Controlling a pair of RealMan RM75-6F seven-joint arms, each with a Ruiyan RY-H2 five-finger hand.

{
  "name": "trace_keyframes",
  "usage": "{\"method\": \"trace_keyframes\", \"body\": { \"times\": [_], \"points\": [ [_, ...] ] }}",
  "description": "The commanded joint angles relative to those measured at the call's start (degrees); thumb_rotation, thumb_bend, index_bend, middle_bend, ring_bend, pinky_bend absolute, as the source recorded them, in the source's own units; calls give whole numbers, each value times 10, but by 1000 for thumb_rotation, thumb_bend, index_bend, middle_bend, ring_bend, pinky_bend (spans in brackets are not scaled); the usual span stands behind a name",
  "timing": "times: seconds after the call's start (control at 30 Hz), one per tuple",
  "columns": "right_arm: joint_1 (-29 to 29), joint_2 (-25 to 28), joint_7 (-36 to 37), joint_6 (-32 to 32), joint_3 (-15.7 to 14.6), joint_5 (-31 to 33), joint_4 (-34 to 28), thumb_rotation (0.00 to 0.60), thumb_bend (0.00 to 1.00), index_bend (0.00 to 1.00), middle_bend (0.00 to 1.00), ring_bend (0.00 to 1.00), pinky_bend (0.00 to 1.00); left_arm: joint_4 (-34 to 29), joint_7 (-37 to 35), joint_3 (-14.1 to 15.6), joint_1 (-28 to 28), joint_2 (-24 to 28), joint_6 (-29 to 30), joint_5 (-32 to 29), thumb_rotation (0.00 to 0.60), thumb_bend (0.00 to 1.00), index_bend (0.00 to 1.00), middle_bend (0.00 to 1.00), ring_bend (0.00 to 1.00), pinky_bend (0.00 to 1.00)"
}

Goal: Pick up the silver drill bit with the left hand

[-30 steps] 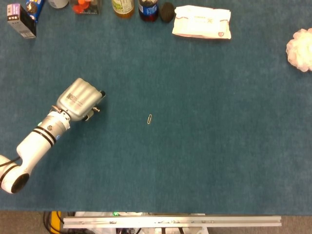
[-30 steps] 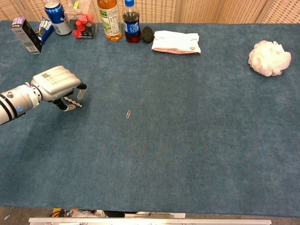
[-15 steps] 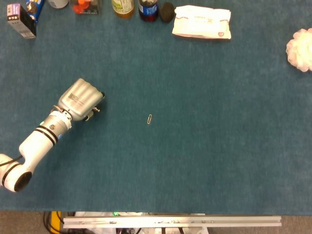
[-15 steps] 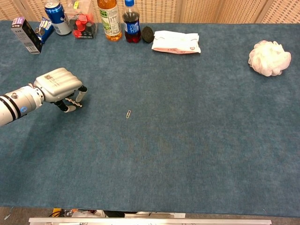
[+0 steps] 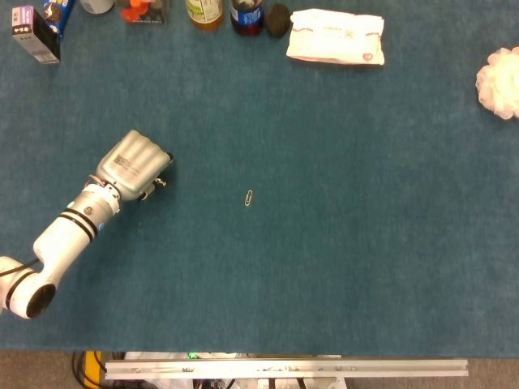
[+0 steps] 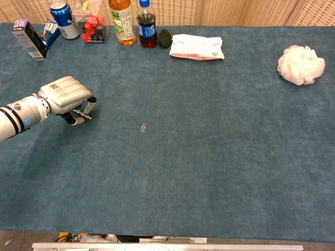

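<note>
My left hand [image 5: 134,165] [image 6: 65,97] is over the left part of the blue cloth, fingers curled downward. A thin silver drill bit [image 6: 82,113] lies on the cloth between its fingertips, not yet gripped; in the head view only its tip [image 5: 160,182] pokes out from under the hand. My right hand is in neither view.
A small paperclip [image 5: 249,197] [image 6: 143,126] lies right of the hand. Along the far edge stand a box [image 6: 29,38], a can [image 6: 63,19], two bottles [image 6: 147,26], a dark ball [image 6: 165,37] and a white packet [image 6: 197,47]. A white puff [image 6: 300,64] sits far right.
The left hand sank slightly, the drill bit staying in place between its fingertips. Nothing else moved.
</note>
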Motion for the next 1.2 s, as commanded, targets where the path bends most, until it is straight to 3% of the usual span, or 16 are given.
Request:
{"method": "trace_keyframes", "body": {
  "times": [0.03, 0.4, 1.2],
  "points": [
    [-1, 0, 1, 1, 0, -1, 1, 600, 289, 392, 379, 364, 477, -1, 3, 0, 0, 0, 0, -3, 600, 292, 512, 967, 942, 935],
    [-5, 1, 5, 6, 0, -2, 3, 600, 289, 392, 379, 364, 477, -2, 12, 1, -2, -3, -3, -14, 600, 340, 526, 969, 942, 935],
    [-14, 2, 18, 17, -1, -4, 10, 600, 289, 392, 379, 364, 477, -14, -10, 1, -3, -5, -6, -28, 600, 341, 595, 979, 948, 935]
  ]
}}
